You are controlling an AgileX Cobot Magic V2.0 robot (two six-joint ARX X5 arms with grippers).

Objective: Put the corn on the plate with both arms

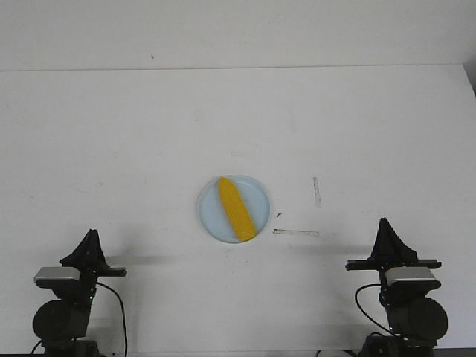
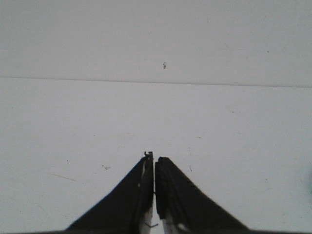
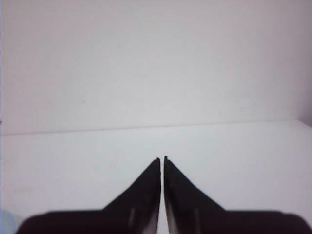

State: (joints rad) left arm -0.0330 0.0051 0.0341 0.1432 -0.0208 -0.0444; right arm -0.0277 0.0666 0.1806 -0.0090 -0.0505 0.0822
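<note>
The yellow-orange corn (image 1: 236, 208) lies diagonally on the pale light-blue plate (image 1: 212, 221) in the middle of the white table, inside the rim. My left gripper (image 1: 91, 235) is shut and empty at the near left, well short of the plate. My right gripper (image 1: 384, 222) is shut and empty at the near right. In the left wrist view the left gripper (image 2: 154, 157) has its jaws together over bare table. In the right wrist view the right gripper (image 3: 162, 158) is the same. Only the plate's edge, not the corn, shows in the wrist views.
Two thin strips of tape (image 1: 295, 232) lie on the table just right of the plate, one lengthwise and one upright (image 1: 317, 191). The table's far edge (image 1: 238, 68) meets a white wall.
</note>
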